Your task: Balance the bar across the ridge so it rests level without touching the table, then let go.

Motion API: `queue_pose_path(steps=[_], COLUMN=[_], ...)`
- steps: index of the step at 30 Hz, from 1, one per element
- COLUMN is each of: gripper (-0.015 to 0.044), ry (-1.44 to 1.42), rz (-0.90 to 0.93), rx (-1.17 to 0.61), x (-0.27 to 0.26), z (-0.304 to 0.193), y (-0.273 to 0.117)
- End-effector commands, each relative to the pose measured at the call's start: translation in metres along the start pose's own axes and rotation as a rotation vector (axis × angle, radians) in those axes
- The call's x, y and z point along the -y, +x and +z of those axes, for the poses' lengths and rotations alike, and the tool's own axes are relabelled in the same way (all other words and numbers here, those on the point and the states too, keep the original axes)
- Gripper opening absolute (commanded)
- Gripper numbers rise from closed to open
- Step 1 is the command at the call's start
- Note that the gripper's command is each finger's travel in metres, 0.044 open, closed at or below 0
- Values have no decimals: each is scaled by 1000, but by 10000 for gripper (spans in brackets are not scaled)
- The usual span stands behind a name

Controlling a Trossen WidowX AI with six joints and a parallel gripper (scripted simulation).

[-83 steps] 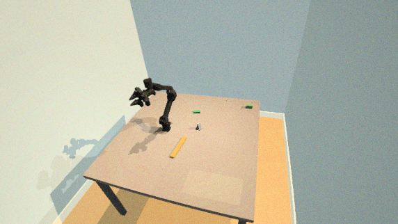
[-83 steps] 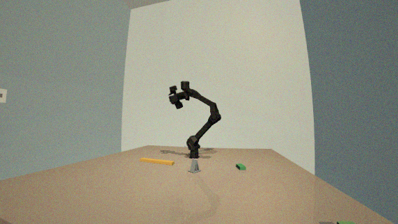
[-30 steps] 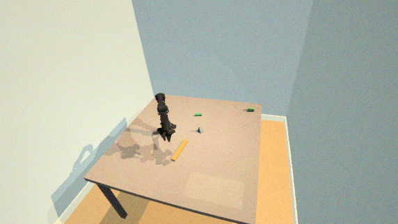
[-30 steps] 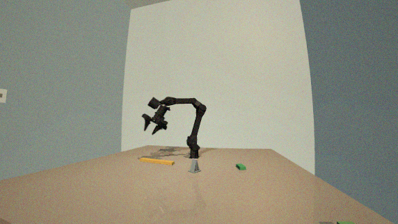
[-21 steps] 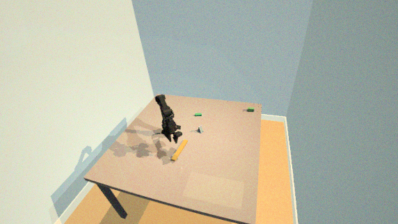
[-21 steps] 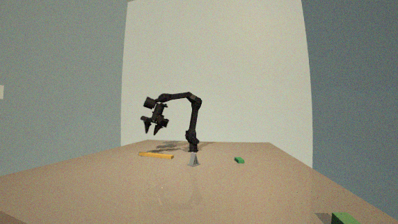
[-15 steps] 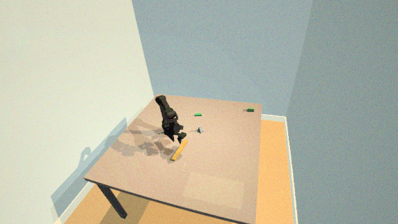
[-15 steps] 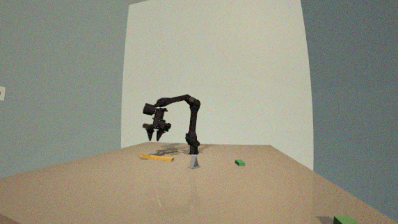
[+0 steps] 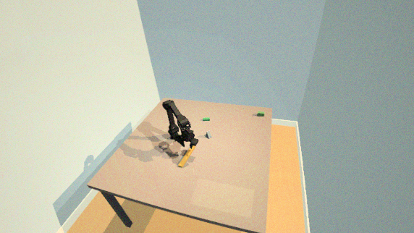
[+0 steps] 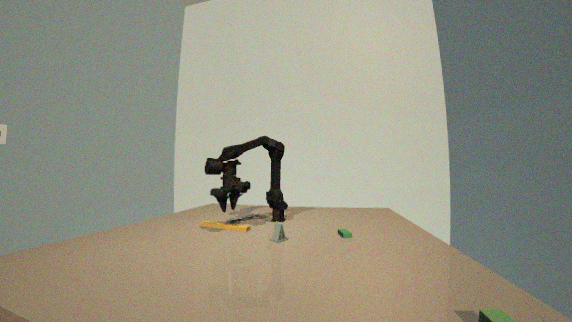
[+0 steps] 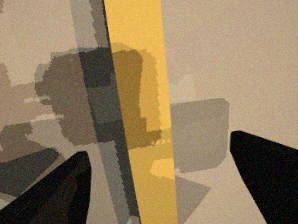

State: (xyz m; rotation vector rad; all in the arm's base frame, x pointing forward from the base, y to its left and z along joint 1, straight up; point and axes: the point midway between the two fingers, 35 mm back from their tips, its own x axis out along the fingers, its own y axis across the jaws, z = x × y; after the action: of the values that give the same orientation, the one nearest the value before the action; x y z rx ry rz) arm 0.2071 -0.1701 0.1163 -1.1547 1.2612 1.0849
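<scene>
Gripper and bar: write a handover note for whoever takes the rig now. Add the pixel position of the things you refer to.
Gripper (image 10: 228, 210) (image 11: 161, 151): open and holding nothing, above the yellow bar (image 9: 187, 157) (image 10: 224, 226) (image 11: 145, 90), a finger either side of it in the wrist view.
Bar: lying on the table (image 9: 231, 163) (image 10: 300, 280).
Ridge: the small grey wedge (image 9: 208, 134) (image 10: 278, 233), standing apart from the bar, nothing on it.
Done: bar not yet gripped or placed.
Left: grip, lift, balance it level across the ridge, let go.

One arm — one yellow bar, one gray ridge, two green blocks, one table.
</scene>
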Motion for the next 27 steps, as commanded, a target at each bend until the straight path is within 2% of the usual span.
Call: queue_pose_path(steps=[1,6,27], gripper=[315,315,315], ry=[-8,-8,-8], rz=[14,15,15], rx=[15,15,15], x=[-1,-2,-2], z=[2,3,3], y=[16,44,67])
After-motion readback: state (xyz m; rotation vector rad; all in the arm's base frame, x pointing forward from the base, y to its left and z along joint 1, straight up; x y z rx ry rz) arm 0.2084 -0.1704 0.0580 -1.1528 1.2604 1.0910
